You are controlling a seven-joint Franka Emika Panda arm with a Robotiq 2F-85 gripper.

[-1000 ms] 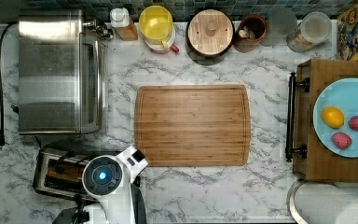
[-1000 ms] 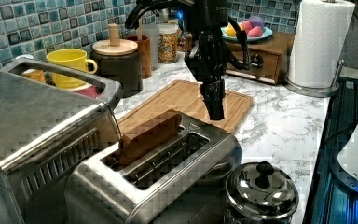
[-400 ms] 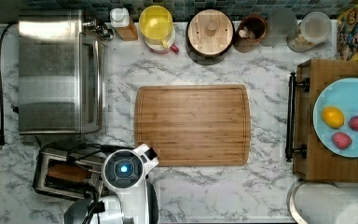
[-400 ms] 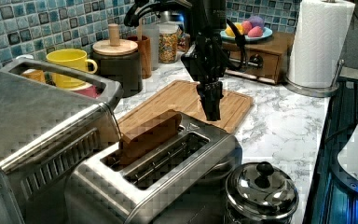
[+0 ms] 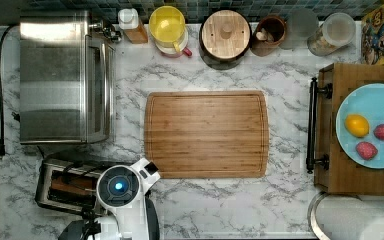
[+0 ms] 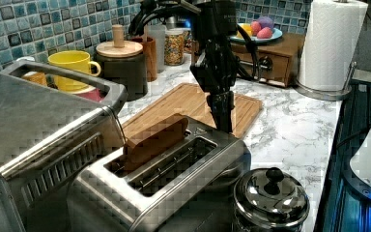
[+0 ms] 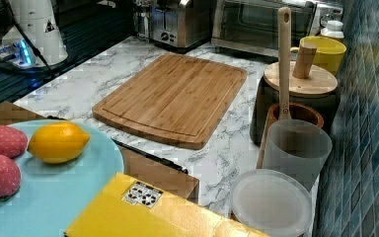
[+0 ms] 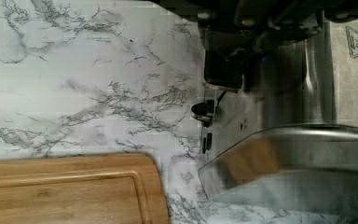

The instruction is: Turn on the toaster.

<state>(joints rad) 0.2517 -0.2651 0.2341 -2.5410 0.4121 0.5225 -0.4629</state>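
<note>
The toaster (image 6: 174,179) has a brushed-steel shell with a soft sheen, as does the toaster oven (image 5: 62,75) beside it (its door front looks glassy and reflective). The bench (image 5: 230,205) is white marble-patterned stone with grey veining, smooth and slightly glossy. The cutting board (image 5: 206,134) is pale wood with a visible straight grain, matt. The pincer (image 6: 222,113) is dark and matt, apparently plastic or coated metal. A small pot lid (image 6: 270,193) is polished metal, mirror-bright. The paper towel roll (image 6: 331,43) is white, dimpled paper. The wall tiles (image 6: 24,24) are glossy blue-green.
</note>
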